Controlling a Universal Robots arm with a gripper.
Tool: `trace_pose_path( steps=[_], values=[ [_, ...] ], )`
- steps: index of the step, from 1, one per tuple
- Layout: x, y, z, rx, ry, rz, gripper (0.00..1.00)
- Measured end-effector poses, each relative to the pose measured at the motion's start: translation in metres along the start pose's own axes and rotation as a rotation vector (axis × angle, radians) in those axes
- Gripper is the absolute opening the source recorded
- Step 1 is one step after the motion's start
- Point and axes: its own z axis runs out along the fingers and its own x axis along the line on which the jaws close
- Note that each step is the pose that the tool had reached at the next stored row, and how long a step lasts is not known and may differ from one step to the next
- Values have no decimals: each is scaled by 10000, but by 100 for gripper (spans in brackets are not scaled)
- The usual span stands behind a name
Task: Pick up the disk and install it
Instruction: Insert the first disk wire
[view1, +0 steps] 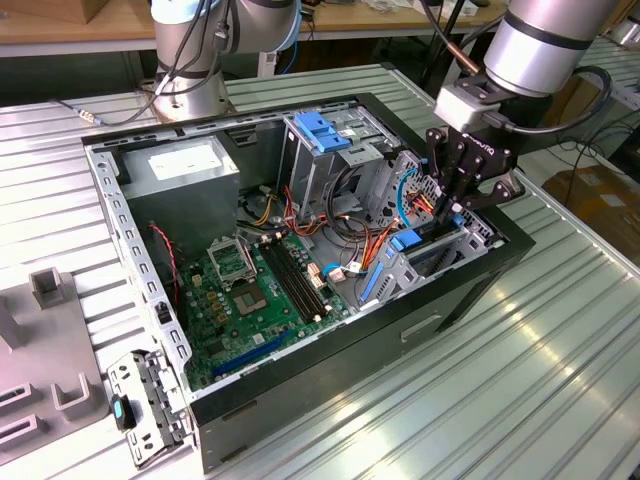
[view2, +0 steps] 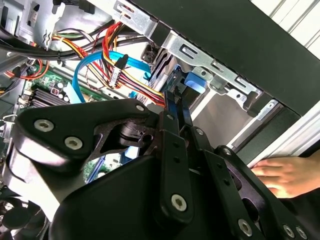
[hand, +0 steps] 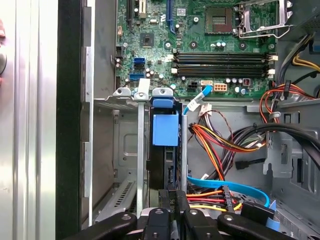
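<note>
- In the exterior view the hand (view1: 447, 207) hung over the open computer case (view1: 160, 300) on the counter (view1: 500, 380).
- In the first wrist view its fingers (hand: 170, 197) pinched the disk (hand: 165, 150), upright in the drive bay (hand: 125, 150).
- The second wrist view caught a person's hand (view2: 287, 175) beside the case.

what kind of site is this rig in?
Likely a robotics lab or test workshop: an open desktop PC case lies on a slatted aluminium table, a second robot arm's base stands behind, with wooden benches beyond.

Green motherboard (hand: 200, 45). Black case (view1: 440, 300), grey inside. Blue handle (view1: 322, 130) on silver cage. Disk (hand: 165, 131): dark, blue rail. Black gripper (view1: 447, 212). Cables (hand: 215, 145) orange, yellow, red, black; one light blue (view2: 107, 62). Ribbed silver table (view1: 500, 400).
</note>
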Motion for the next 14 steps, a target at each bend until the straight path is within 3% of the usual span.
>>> trace_pose_path(
  steps=[9, 14],
  values=[
    [0, 0, 9, 2, -4, -20, 17],
    [-2, 0, 28, 2, -49, -20, 17]
  ],
)
